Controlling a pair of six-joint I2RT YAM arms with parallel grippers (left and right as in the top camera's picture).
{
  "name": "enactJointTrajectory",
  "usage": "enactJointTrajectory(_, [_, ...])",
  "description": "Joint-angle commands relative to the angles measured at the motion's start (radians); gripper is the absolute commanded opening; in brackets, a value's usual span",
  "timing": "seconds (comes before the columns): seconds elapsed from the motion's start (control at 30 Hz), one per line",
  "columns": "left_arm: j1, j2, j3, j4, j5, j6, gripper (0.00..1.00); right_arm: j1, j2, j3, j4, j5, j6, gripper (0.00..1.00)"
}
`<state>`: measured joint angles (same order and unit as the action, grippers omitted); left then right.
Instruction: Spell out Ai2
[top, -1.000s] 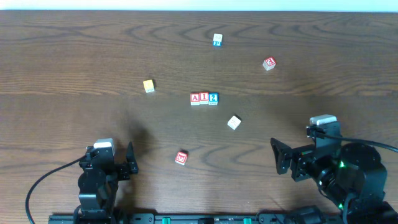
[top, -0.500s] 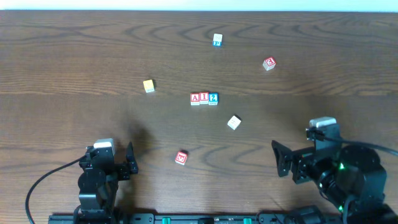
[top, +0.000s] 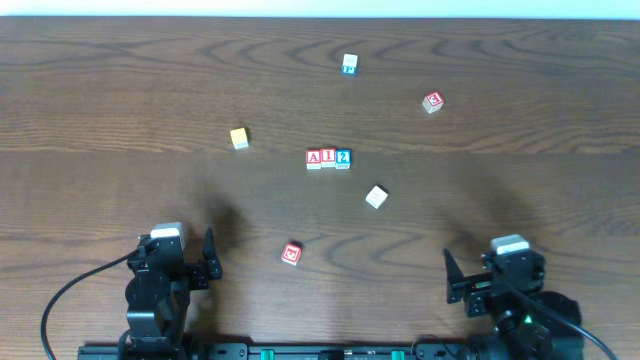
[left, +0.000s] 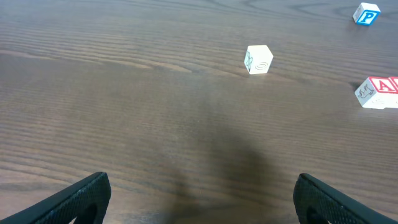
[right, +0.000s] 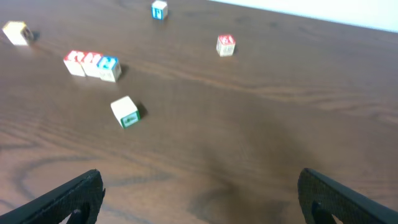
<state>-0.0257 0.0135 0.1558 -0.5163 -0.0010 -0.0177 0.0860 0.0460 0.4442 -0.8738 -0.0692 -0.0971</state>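
Observation:
Three letter cubes stand touching in a row at the table's middle: the red "A" cube (top: 314, 158), the red "I" cube (top: 328, 158) and the blue "2" cube (top: 343, 158). The row also shows in the right wrist view, A cube (right: 74, 63), I cube (right: 92, 64), 2 cube (right: 110, 68). The A cube (left: 377, 92) shows at the right edge of the left wrist view. My left gripper (top: 208, 255) is open and empty near the front left. My right gripper (top: 452, 282) is open and empty near the front right.
Loose cubes lie around the row: a yellow cube (top: 239, 138), a teal-marked cube (top: 349, 64), a red-marked cube (top: 432, 101), a white cube (top: 376, 196) and another red-marked cube (top: 291, 253). The table's far edge (top: 320, 18) runs along the top.
My right arm has drawn back toward the front edge of the table and lowered. The left arm and the cubes have not moved.

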Motion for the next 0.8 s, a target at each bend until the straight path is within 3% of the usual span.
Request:
enactJointTrajectory(0.0, [0.006, -0.009, -0.016, 0.004, -0.013, 0.018, 0.95, -0.011, -0.042, -0.061, 0.003, 0.010, -0.024, 0.99])
enactJointTrajectory(0.43, [0.006, -0.009, -0.016, 0.004, -0.013, 0.018, 0.96, -0.009, -0.041, -0.232, 0.002, -0.040, 0.014, 0.99])
enactJointTrajectory(0.77, [0.006, -0.009, -0.016, 0.004, -0.014, 0.018, 0.96, -0.009, -0.041, -0.254, 0.026, -0.040, 0.014, 0.99])
